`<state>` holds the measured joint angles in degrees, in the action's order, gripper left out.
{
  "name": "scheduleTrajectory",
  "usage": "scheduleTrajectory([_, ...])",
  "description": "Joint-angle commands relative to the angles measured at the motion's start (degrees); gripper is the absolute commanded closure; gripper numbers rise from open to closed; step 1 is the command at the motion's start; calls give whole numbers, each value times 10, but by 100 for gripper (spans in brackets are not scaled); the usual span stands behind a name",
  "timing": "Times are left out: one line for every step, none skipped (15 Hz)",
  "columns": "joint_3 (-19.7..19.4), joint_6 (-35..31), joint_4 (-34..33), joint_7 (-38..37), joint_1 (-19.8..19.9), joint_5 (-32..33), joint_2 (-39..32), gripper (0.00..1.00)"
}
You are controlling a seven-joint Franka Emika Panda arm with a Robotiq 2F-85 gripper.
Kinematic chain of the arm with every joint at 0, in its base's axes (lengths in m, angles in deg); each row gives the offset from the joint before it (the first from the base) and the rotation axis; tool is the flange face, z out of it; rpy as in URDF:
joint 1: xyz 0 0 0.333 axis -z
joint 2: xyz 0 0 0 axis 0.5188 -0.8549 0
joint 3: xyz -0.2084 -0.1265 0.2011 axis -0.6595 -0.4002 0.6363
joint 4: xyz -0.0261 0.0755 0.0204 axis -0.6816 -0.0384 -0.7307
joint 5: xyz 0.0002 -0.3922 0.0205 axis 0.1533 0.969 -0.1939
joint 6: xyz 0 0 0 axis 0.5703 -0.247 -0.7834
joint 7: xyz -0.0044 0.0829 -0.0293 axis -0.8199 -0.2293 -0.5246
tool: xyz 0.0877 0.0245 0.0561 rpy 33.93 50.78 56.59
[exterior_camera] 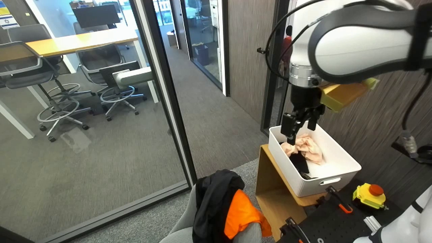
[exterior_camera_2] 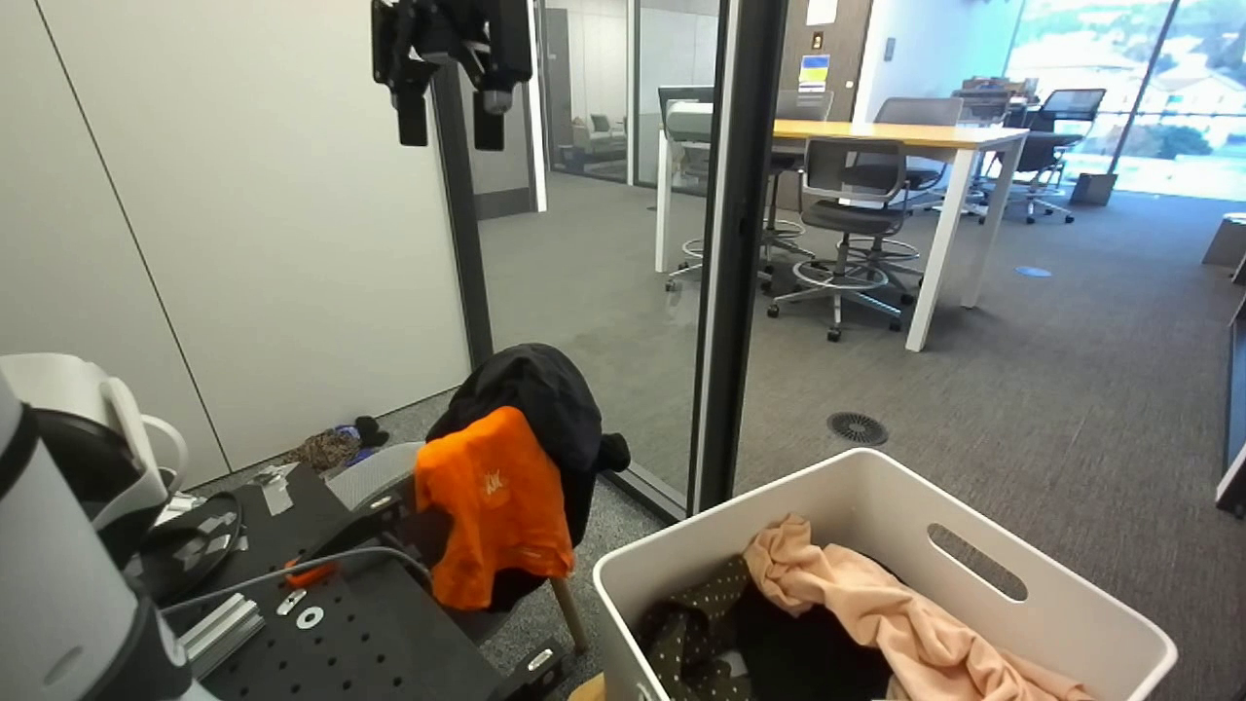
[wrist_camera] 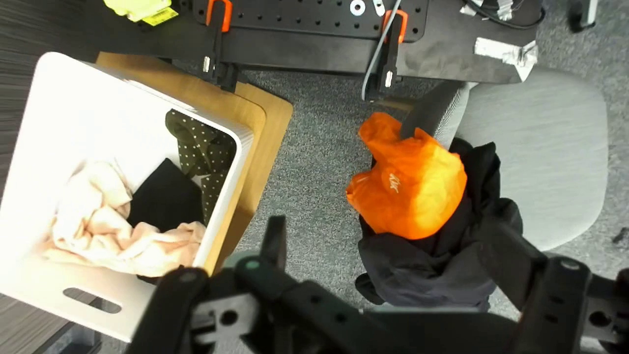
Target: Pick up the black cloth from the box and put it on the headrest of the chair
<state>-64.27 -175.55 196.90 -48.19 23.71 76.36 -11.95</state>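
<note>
The black cloth (wrist_camera: 167, 199) lies in the white box, between a peach cloth (wrist_camera: 113, 216) and a dotted dark cloth (wrist_camera: 201, 147). It also shows in both exterior views (exterior_camera: 298, 162) (exterior_camera_2: 793, 633). The white box (exterior_camera_2: 1081, 594) also shows in the wrist view (wrist_camera: 118, 108). The grey chair (wrist_camera: 550, 147) has its backrest mostly covered by a black garment (exterior_camera_2: 535, 389) with an orange garment (exterior_camera_2: 496, 506) over it. My gripper (exterior_camera_2: 451, 127) is open and empty, high up. In the wrist view the chair's garments lie between its fingers (wrist_camera: 385, 233).
The box stands on a wooden stand (exterior_camera: 280, 189) beside a dark wood wall. A black perforated table (exterior_camera_2: 370, 633) with clamps and a yellow emergency stop (exterior_camera: 369, 195) stand close by. A glass partition with a dark frame (exterior_camera: 168, 98) runs behind the chair.
</note>
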Motion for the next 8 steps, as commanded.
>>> scheduleTrajectory([-2,-2,61,-26,19,10,131,0])
scheduleTrajectory([-9,0,66,-21,25,11,143,0])
scheduleTrajectory([-14,1,72,-17,30,11,157,0])
scheduleTrajectory([-22,2,76,-12,37,11,166,0])
scheduleTrajectory([-26,5,77,-10,43,10,173,0])
scheduleTrajectory([-32,5,80,-7,49,10,177,0])
scheduleTrajectory([-36,7,81,-6,53,9,181,0])
scheduleTrajectory([-40,6,84,-5,56,8,185,0])
